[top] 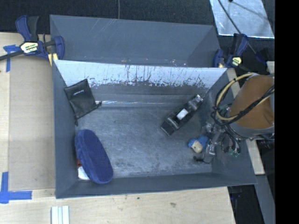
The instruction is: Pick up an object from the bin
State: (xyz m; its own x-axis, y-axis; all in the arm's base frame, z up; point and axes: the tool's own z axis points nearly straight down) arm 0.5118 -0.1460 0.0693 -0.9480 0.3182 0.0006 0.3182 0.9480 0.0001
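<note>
Near right wall of bin (140, 183), gripper (209, 149) beside small blue-and-cream object (196, 145), partly hidden; gripper opening: cannot tell.

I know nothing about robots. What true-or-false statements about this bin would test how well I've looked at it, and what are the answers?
1. A blue oblong padded thing lies along the wall of the bin on the view's left. True.
2. The flat black pouch lies in the middle of the floor. False: it leans in the far left corner.
3. The end effector is at the bin's right end. True.
4. The black-and-grey stapler-like tool touches the blue padded thing. False: it lies well apart, right of centre.
5. A small blue-and-cream thing lies right beside the end effector. True.
</note>
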